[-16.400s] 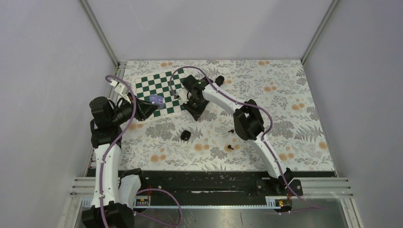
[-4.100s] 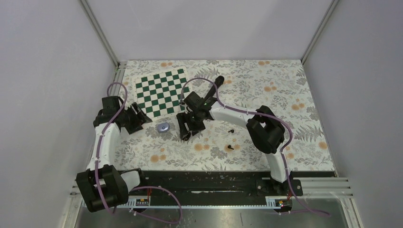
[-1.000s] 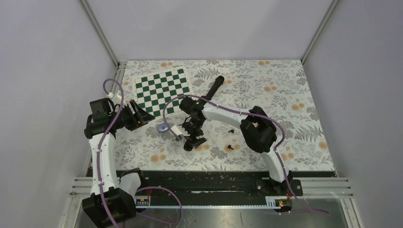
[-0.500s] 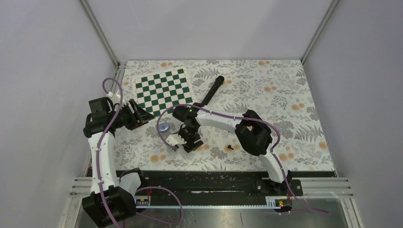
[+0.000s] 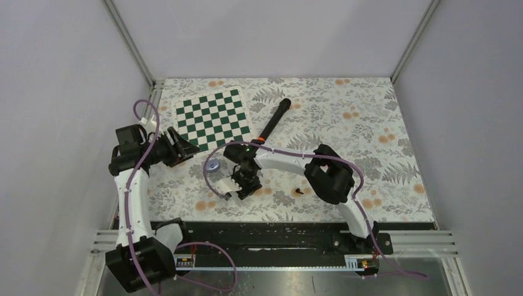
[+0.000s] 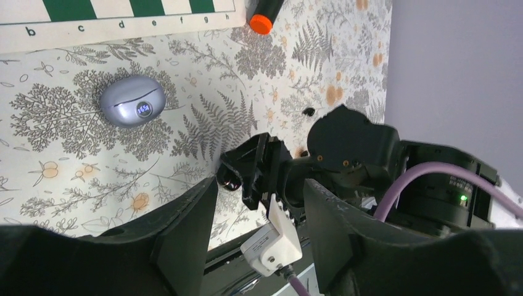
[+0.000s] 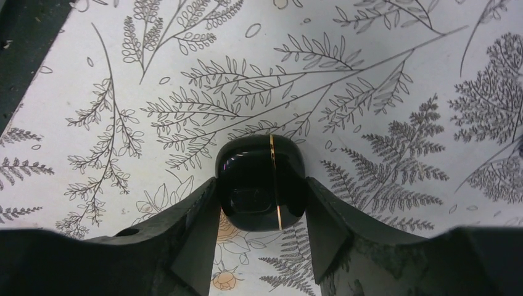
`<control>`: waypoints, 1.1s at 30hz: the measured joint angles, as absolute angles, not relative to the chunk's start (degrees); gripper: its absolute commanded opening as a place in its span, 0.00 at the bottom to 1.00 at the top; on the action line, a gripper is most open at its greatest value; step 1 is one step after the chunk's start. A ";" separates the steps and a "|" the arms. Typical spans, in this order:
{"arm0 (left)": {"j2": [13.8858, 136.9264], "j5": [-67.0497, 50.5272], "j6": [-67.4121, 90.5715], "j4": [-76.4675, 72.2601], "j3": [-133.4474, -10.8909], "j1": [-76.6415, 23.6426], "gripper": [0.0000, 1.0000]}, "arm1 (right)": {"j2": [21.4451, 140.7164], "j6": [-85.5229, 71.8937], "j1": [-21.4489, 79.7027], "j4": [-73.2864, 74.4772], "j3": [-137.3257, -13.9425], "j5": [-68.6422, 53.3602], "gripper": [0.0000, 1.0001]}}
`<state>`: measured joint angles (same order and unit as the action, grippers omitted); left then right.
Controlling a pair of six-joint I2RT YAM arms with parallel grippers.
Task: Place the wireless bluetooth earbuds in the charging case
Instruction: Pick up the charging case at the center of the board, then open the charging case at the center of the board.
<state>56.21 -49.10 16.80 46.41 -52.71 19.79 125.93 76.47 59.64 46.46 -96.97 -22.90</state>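
Black charging case (image 7: 259,163) wedged right between the fingers (image 7: 191,228) of the right end effector (image 7: 261,185), squeezed on both sides, flat on the floral bench (image 7: 382,74). Pretty glossy, rounded, thin gold line across it. Black earbud (image 5: 299,191) at 3 o'clock, purple case (image 5: 213,165) at 10 o'clock. Left end effector (image 6: 260,185) partly open, empty.
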 measured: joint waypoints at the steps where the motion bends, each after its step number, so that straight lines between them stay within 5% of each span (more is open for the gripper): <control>1: 56.40 -49.21 17.10 46.13 -52.71 19.79 0.55 | 125.54 75.94 59.64 45.65 -96.36 -22.72 0.33; 9: 58.85 -48.71 22.98 35.94 -51.11 17.63 0.56 | 111.04 65.08 56.99 36.86 -82.56 -20.99 0.25; 14: 63.77 -49.36 23.88 29.80 -54.65 5.06 0.56 | 90.48 55.31 51.27 28.25 -76.18 -20.08 0.09; 20: 65.47 -54.98 23.55 19.03 -62.74 -8.73 0.58 | 69.41 46.89 49.89 14.55 -68.75 -15.31 0.07; 33: 73.34 -56.90 21.71 10.13 -72.27 -18.22 0.57 | 71.44 38.17 50.00 11.20 -70.00 -4.89 0.05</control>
